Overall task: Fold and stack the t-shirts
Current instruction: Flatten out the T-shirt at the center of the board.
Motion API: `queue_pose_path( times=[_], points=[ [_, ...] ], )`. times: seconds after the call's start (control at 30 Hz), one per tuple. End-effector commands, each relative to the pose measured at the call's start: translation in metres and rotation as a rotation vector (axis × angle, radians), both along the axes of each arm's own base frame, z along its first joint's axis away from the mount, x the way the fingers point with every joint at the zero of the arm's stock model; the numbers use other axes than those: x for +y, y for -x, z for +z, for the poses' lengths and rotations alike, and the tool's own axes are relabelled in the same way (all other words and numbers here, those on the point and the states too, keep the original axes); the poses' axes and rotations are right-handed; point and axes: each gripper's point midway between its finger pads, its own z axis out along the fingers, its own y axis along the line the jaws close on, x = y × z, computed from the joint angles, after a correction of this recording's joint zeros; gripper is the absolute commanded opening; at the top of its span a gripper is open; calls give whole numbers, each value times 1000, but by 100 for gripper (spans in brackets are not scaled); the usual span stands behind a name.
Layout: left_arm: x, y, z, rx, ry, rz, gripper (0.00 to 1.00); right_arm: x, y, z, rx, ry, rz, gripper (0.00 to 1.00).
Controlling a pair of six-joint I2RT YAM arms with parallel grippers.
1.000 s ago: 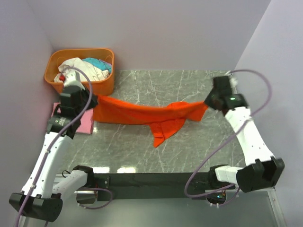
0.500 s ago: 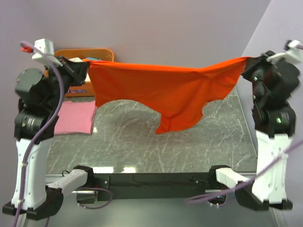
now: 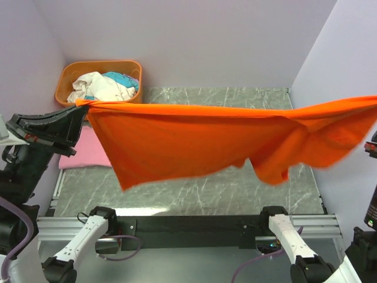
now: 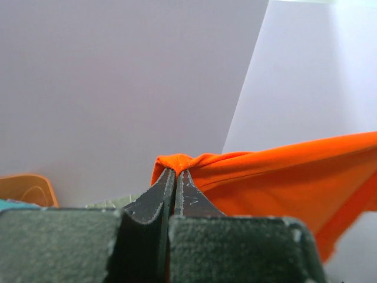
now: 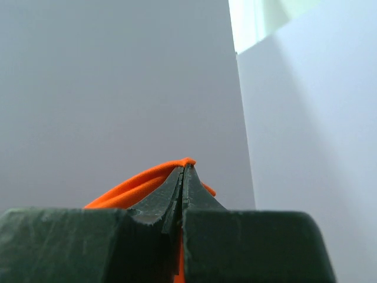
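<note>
Black base rail (image 3: 194,224) along bottom of frame. Beyond it, grey marble table (image 3: 194,191), open ground under the cloth.

Orange-red t-shirt (image 3: 194,141) hangs clear above the table, stretched taut, long axis left to right across mid-frame. Left gripper (image 3: 81,107) at mid-left clamps one top corner. Right gripper (image 5: 184,168) is beyond the overhead view's right edge; its wrist view shows jaws pinched on the other corner. Hem dips lower left; right part bunched.

Likely next: lay it flat. Room is good below, but walls are close on both sides.

Pink t-shirt (image 3: 88,154) lies flat at left, nearer the left arm. Orange basket (image 3: 62,88) sits upper left, holding laundry.
</note>
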Motion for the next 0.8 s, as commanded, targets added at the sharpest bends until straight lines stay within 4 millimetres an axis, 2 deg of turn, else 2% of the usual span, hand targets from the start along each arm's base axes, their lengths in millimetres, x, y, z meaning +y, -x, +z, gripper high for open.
queue_pose_path(
  times=[0.0, 0.03, 0.07, 0.1, 0.13, 0.23, 0.27, 0.3, 0.33, 0.4, 0.43, 0.47, 0.5, 0.53, 0.57, 0.6, 0.63, 0.67, 0.7, 0.73, 0.77],
  points=[
    [-4, -31, -14, 85, -41, 12, 1, 2, -21, 11, 33, 122, -51, 0],
    [-6, -37, -18, 109, -39, 11, 1, 4, -35, 8, 73, 153, -51, 0],
    [-7, -43, -22, 131, -43, 9, 1, 9, -36, 13, 71, 187, -33, 0],
    [-10, -59, -34, 181, -54, 9, 1, 12, -45, 11, 93, 206, -24, 0],
    [-9, -71, -43, 219, -51, 26, 1, 15, -64, 5, 141, 232, -9, 0],
    [-8, -123, -91, 371, -62, 84, 1, 27, -102, -15, 223, 286, 48, 0],
    [-4, -145, -116, 432, -62, 131, 1, 31, -134, -37, 301, 300, 77, 0],
    [-6, -166, -139, 498, -79, 140, 1, 37, -150, -51, 343, 314, 113, 0],
    [-8, -182, -152, 521, -84, 150, 1, 39, -186, -83, 436, 309, 141, 0],
    [-10, -218, -209, 643, -116, 178, 1, 44, -221, -120, 525, 309, 177, 0],
    [-10, -229, -228, 672, -133, 188, 1, 43, -244, -139, 561, 300, 184, 0],
    [-10, -243, -250, 697, -140, 199, 1, 44, -268, -181, 651, 291, 202, 0],
    [-7, -260, -276, 747, -157, 234, 1, 47, -282, -201, 690, 285, 218, 0],
    [-5, -269, -293, 767, -177, 253, 1, 50, -303, -224, 728, 279, 235, 0],
    [-3, -276, -315, 802, -193, 272, 1, 55, -315, -258, 796, 278, 257, 0],
    [-1, -293, -341, 844, -215, 300, 1, 57, -325, -276, 827, 272, 260, 0],
    [-2, -299, -357, 870, -239, 300, 1, 59, -343, -309, 880, 267, 273, 0],
    [-2, -305, -372, 900, -256, 299, 1, 61, -351, -324, 904, 263, 282, 0],
    [2, -316, -402, 958, -286, 334, 1, 63, -359, -338, 926, 261, 288, 0],
    [5, -322, -417, 985, -306, 355, 1, 64, -374, -367, 983, 254, 299, 0],
    [8, -328, -426, 1005, -316, 371, 1, 66, -380, -381, 1012, 250, 310, 0]
  ],
)
